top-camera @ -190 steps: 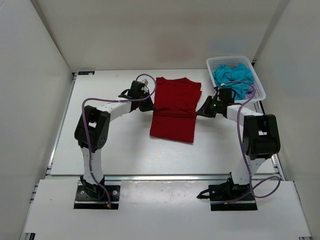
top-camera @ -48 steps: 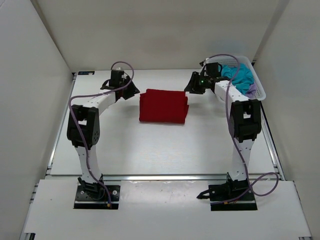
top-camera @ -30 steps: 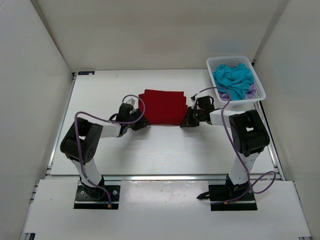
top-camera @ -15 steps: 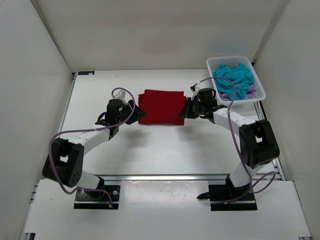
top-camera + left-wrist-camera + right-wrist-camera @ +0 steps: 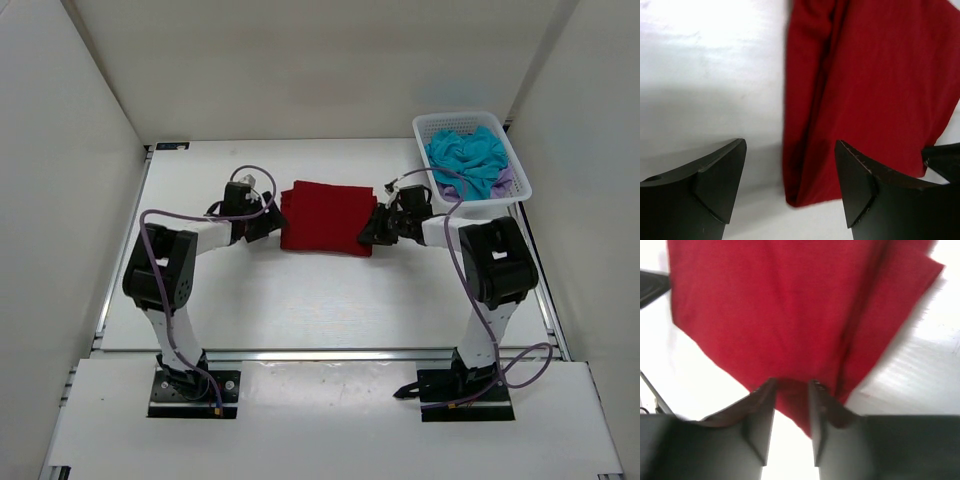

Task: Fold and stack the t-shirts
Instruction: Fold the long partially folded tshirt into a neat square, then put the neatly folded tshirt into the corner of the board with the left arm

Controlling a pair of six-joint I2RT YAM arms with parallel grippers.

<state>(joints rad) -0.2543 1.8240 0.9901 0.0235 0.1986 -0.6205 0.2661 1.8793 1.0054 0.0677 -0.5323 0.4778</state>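
T-shirt in red (image 5: 327, 218) lies folded flat on table (image 5: 300, 295), toward the back. Left hand (image 5: 266, 222) at its left edge, fingers wide apart, holding nothing. Right hand (image 5: 372, 228) at its right edge, fingers parted a crack, shirt hem between tips, no clear pinch. Teal t-shirt (image 5: 465, 155) and lavender t-shirt (image 5: 505, 180) heaped in basket (image 5: 520, 188), far right.

Overhead, wrist close-ups; shared red t-shirt (image 5: 325, 217)

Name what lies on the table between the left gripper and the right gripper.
The folded red t-shirt lies between the left gripper and the right gripper; the top external view shows it.
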